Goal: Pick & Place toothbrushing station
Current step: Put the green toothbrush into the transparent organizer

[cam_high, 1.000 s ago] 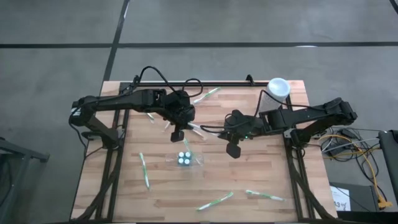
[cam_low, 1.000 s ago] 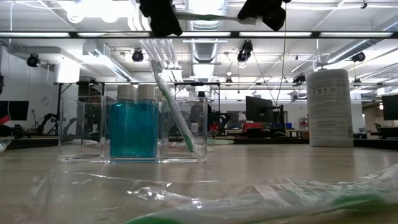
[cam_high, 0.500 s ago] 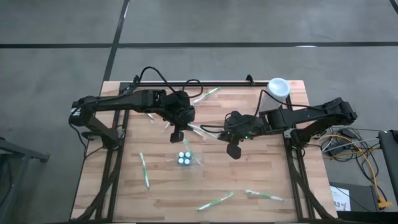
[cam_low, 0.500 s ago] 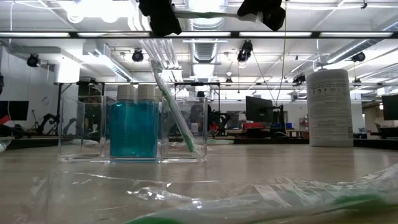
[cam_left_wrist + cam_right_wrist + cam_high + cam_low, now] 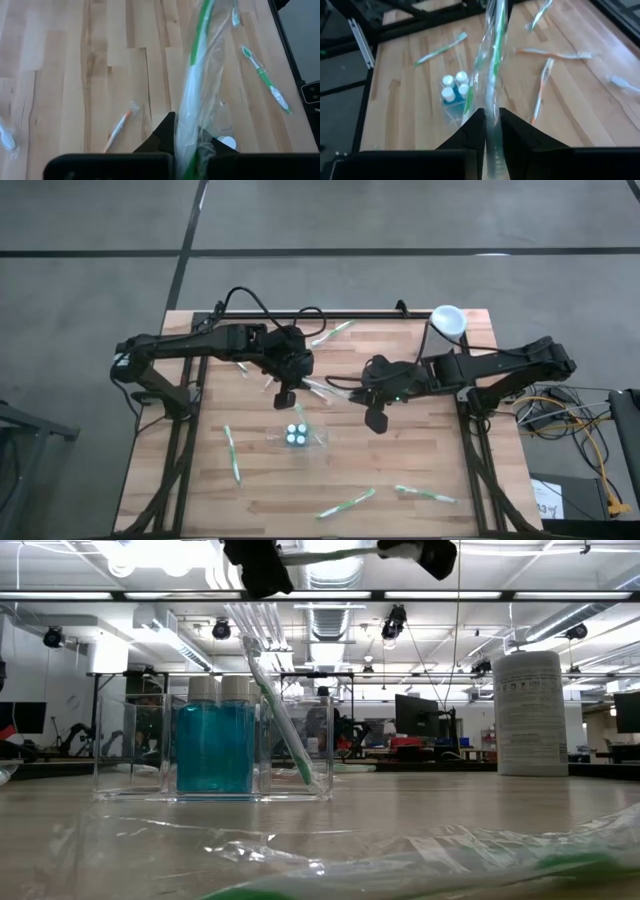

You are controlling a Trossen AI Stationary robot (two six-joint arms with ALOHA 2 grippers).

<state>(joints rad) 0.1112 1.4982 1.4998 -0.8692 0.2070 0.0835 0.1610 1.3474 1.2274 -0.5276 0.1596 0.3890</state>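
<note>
both arms reach inward mid-table; left claw (image 5: 287,393) and right claw (image 5: 372,417) each pinch the wrapped toothbrush (image 5: 325,390).

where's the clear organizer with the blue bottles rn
In the high view the clear organizer sits mid-table, just in front of the left gripper and the right gripper.

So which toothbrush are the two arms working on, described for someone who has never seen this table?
Look above the middle of the wooden table, just beyond the clear organizer with its blue bottles. A green toothbrush in a clear wrapper hangs there between the left gripper and the right gripper. Unlike the loose brushes lying flat on the wood, it is lifted and pinched at both ends.
</note>
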